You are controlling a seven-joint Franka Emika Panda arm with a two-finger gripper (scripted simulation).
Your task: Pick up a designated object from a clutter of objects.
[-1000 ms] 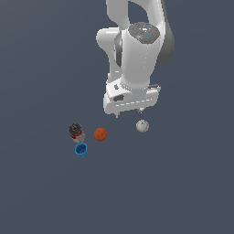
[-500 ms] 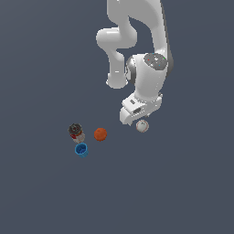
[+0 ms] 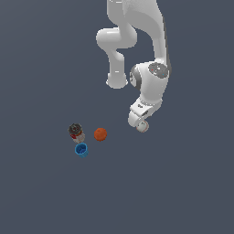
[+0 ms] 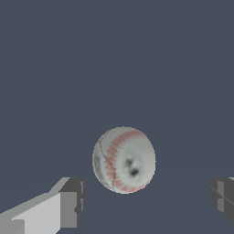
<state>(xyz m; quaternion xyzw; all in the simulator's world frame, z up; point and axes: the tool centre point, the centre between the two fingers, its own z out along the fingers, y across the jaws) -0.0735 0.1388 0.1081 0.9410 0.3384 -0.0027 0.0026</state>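
No text, brand, number or sign can be read anywhere in either view. The can [image 3: 76, 132] carries a red and beige label, but it is too small and blurred to show any lettering. The baseball [image 4: 124, 159] shows only red stitching and two dark smudges, no print. The arm's white housing bears a small dark mark that cannot be read.

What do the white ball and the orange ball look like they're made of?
The white ball looks like matte leather: off-white panels with curved rows of red stitching. The orange ball shows only flat, dull orange with no seams; possibly rubber or plastic, too small to tell.
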